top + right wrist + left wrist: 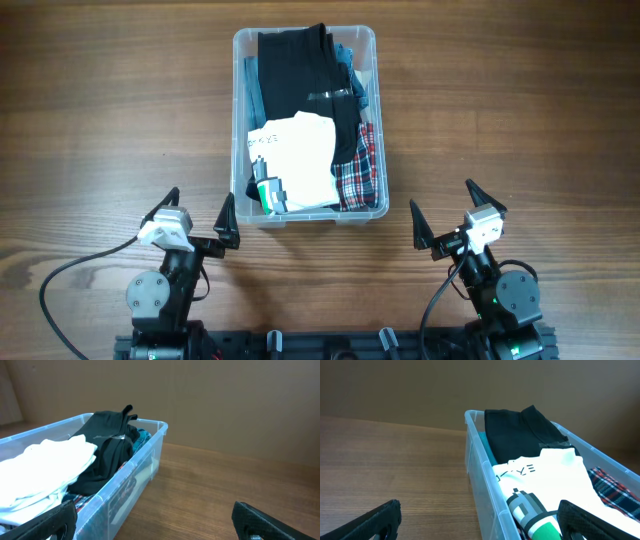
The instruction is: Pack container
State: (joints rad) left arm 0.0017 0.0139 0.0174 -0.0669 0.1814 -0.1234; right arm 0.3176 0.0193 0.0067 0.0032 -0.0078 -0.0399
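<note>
The clear plastic container [240, 45] stands at the table's middle back, filled with folded clothes: a black garment [300, 65], a white shirt with print [295, 160], a red plaid cloth [360, 170] and blue fabric. It also shows in the left wrist view [475, 455] and the right wrist view [145, 455]. My left gripper [200, 215] is open and empty, just to the left of the container's near left corner. My right gripper [445, 215] is open and empty, to the right of the container's near right corner.
The wooden table [100, 110] surrounds the container on all sides. A black cable [60, 275] runs from the left arm at the front left. A plain brown wall [225, 400] stands behind the table.
</note>
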